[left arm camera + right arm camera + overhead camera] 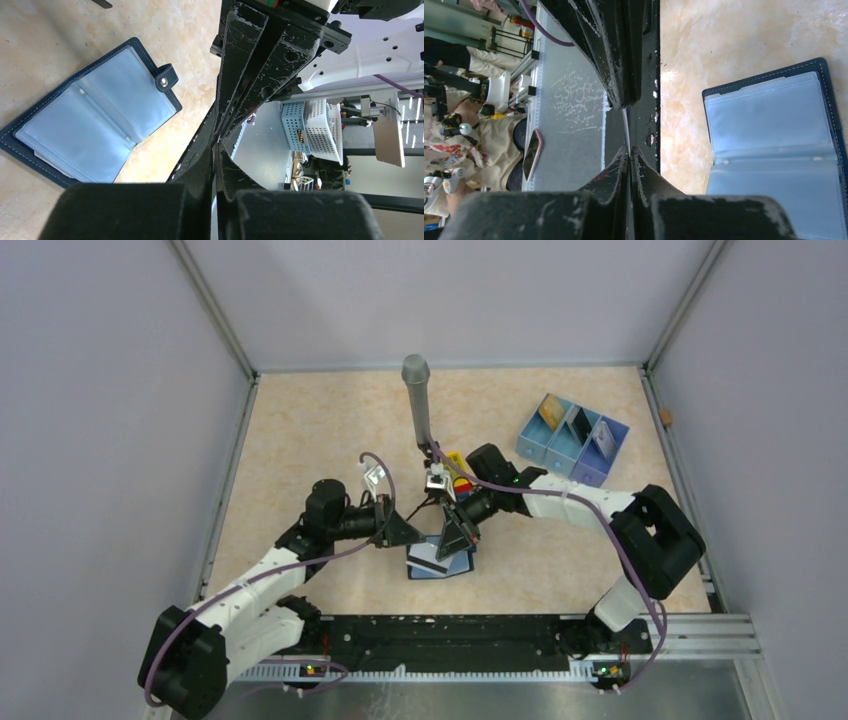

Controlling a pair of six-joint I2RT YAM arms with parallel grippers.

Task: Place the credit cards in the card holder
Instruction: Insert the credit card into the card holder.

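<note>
The card holder (453,568) lies open on the table, lighter blue inside, and shows in the left wrist view (95,120) and the right wrist view (774,145). Just above it both grippers meet on one credit card (426,556), pale with a dark stripe and held flat. My left gripper (412,537) (217,150) is shut on one edge of it (218,140). My right gripper (452,540) (629,149) is shut on the same edge (626,127). More credit cards, gold (548,412), dark (577,423) and pale (603,440), stand in a tray.
The pale blue three-compartment tray (588,476) sits at the back right. A grey upright cylinder (416,390) and a yellow-topped toy block (457,462) stand just behind the grippers. A pale edge (36,153) pokes out under the wallet's lower flap. Walls enclose the table.
</note>
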